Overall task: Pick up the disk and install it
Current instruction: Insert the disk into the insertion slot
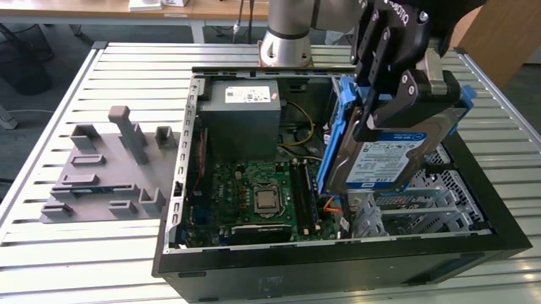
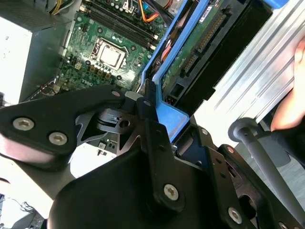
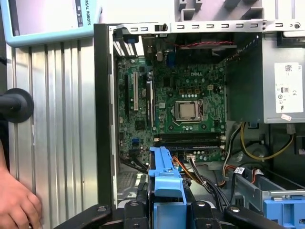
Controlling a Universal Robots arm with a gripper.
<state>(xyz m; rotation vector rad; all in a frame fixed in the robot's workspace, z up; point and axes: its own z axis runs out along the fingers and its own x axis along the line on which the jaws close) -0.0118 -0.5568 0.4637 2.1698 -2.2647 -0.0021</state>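
Observation:
The disk point(image 1: 391, 159), a silver hard drive with a white-and-blue label in a blue plastic carrier, hangs tilted on edge above the open computer case point(image 1: 498, 218), over its right-hand side in the exterior view. My gripper point(image 1: 406, 114) is shut on the disk's upper end, black fingers on either side. In the second wrist view the computer's green motherboard shows beyond the gripper point(image 2: 159, 126). In the first wrist view the blue carrier point(image 3: 164, 174) juts out from the gripper point(image 3: 164, 210) towards the motherboard.
Inside the case lie the green motherboard point(image 1: 262, 190), a grey power-supply box point(image 1: 241, 107) and a metal drive cage point(image 1: 422, 209) below the disk. A grey plastic fixture point(image 1: 110, 171) sits on the slatted table at the exterior view's left. A person's hand point(image 3: 14, 205) rests beside the case.

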